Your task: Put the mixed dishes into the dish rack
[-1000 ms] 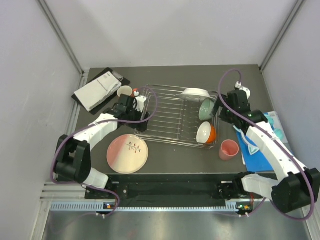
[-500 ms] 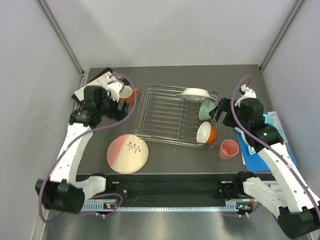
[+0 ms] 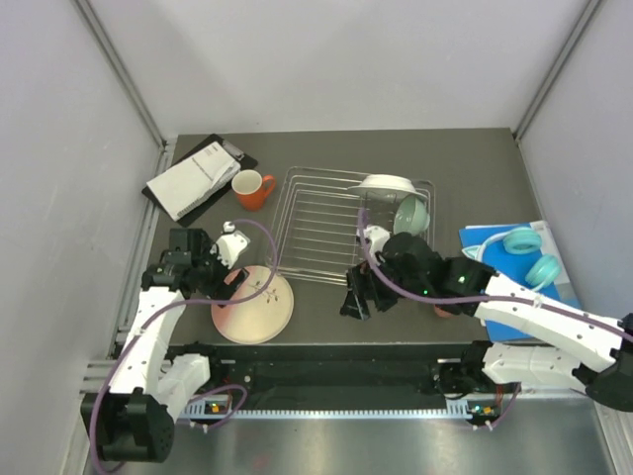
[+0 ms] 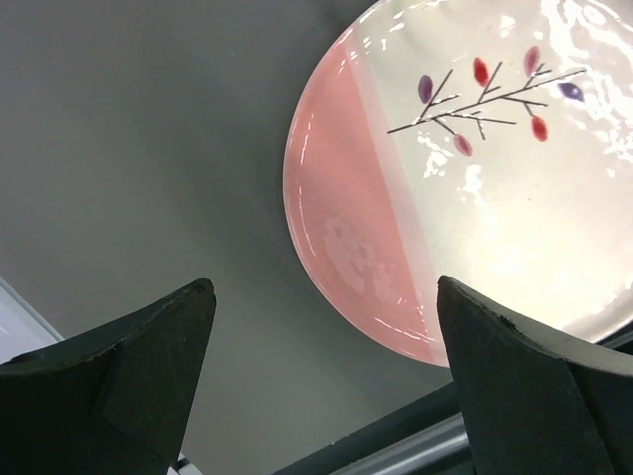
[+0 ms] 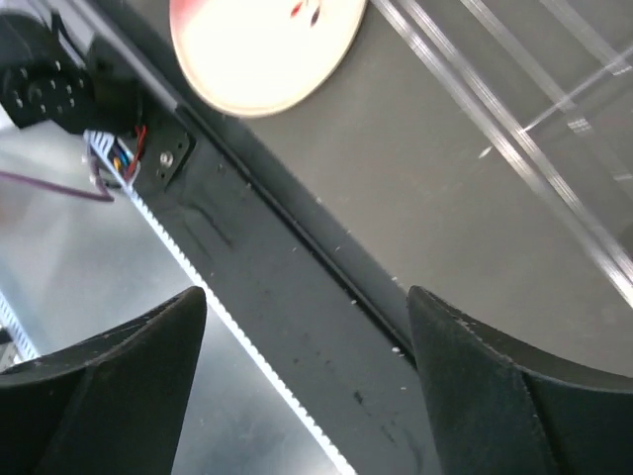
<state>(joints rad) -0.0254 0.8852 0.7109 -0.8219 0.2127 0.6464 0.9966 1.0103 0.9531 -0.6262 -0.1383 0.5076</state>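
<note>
Over plate (image 3: 259,312) rim | left jaws apart, empty | right jaws apart, seemingly empty | right arm (image 3: 514,297) hides rack (image 3: 316,213) corner

Pink-and-cream plate (image 3: 254,309) lying flat, orange mug (image 3: 254,188) beside rack (image 3: 312,223), mint bowl (image 3: 412,215) inside

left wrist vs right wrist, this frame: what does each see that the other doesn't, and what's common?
Left wrist only: a close look at the pink-and-cream plate, its pink half and its leaf sprig clearly readable, lying flat on the dark table.
Right wrist only: wire bars of the dish rack at upper right, the black rail along the table's near edge, and some coloured wires.
Both: that plate (only part of it, at the top edge of the right wrist view), bare table, and the camera's own open gripper with nothing between its fingers: left gripper, right gripper.
</note>
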